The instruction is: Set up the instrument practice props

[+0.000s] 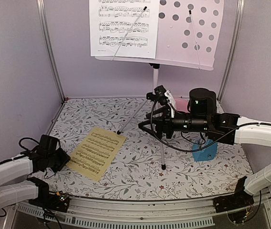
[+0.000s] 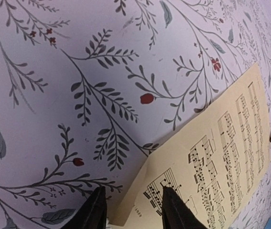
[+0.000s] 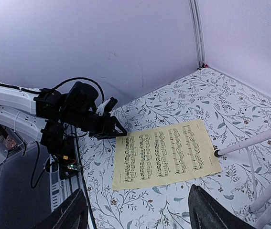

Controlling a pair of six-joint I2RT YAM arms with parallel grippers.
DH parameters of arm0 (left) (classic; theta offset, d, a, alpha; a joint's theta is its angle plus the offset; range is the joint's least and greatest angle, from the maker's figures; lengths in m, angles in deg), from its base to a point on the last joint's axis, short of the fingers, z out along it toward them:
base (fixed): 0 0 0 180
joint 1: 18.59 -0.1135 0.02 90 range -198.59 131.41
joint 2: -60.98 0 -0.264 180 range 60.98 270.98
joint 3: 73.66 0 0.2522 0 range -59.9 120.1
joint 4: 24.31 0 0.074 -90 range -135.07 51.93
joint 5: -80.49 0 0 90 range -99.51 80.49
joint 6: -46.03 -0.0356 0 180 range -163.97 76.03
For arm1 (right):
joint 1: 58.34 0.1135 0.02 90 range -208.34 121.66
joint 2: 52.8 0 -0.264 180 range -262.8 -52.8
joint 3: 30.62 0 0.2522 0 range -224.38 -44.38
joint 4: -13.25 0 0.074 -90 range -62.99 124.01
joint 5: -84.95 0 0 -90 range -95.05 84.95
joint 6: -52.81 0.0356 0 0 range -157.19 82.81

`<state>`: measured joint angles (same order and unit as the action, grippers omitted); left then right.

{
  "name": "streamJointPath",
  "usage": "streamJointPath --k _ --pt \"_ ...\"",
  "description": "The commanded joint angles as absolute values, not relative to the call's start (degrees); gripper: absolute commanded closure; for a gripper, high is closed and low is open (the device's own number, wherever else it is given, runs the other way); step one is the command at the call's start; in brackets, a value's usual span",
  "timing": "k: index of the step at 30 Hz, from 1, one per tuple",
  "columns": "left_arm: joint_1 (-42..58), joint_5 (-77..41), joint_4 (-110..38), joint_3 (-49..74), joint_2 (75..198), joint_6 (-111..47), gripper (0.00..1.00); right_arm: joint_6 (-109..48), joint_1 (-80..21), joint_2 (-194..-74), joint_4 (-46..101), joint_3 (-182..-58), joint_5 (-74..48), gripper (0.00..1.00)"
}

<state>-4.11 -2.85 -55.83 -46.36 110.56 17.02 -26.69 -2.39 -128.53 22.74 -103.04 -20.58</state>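
Stand: the silver tripod music stand [image 1: 155, 76] is upright at the back middle of the floral-cloth desk [image 1: 140, 176]. Its perforated pale panel [image 1: 195, 33] faces the arms.
Done so far: the white sheet of music [image 1: 123, 26] sits on the left half of the panel with a thin retaining wire lying across it. That part looks finished.
Left to do: the right half of the panel is bare. The yellow sheet of music [image 1: 97, 151] lies flat on the desk, left of the stand's feet. By my reading it goes up beside the white one.
Step in hand: probably picking up the yellow sheet by its near corner.
Left end effector [image 2: 133, 210]: low at the near-left corner of the yellow sheet, fingers partly apart. One finger is over the paper and the other is off its edge. A gap shows between them, so the sheet is not yet pinched.
Right end effector [image 3: 137, 212]: fingers spread wide with nothing between them. It hangs above the desk near the stand's pole and faces the yellow sheet.
Metronome: the small blue pyramid metronome [image 1: 204, 151] stands on the desk right of the stand, partly hidden behind the right arm. I cannot tell whether that is its final place.
Count, stands: one.
Count, sheets of music: two, one white and one yellow.
Count, metronomes: one.
Count, retaining wires on the panel: two.
Count, end effectors: two.
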Motion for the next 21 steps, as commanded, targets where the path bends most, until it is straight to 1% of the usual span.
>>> streamJointPath --k 1,6,9,10,17,21 --pt "-4.7 -3.2 -53.6 -46.6 112.2 16.9 0.63 -27.3 -2.2 -129.2 22.5 -104.8 -20.1 0.26" --pt "-4.7 -3.3 -52.2 -46.9 112.9 17.0 0.83 -27.7 -2.1 -130.0 22.6 -105.4 -20.1 0.24" --pt "-4.8 -3.1 -52.6 -45.2 113.0 15.7 0.97 -28.1 -2.2 -130.4 22.8 -105.9 -20.2 0.24" --pt "-4.8 -2.9 -52.8 -44.4 112.8 14.9 1.0 -28.3 -2.1 -130.3 22.9 -106.0 -20.3 0.24" --pt "-4.5 -0.8 -59.4 -34.8 109.2 5.6 1.0 -29.4 -2.1 -129.1 23.6 -106.1 -20.6 0.22" --pt "-3.2 -1.1 -60.6 -27.9 106.8 -7.7 1.0 -31.7 -2.1 -127.5 25.2 -106.8 -20.0 0.18"
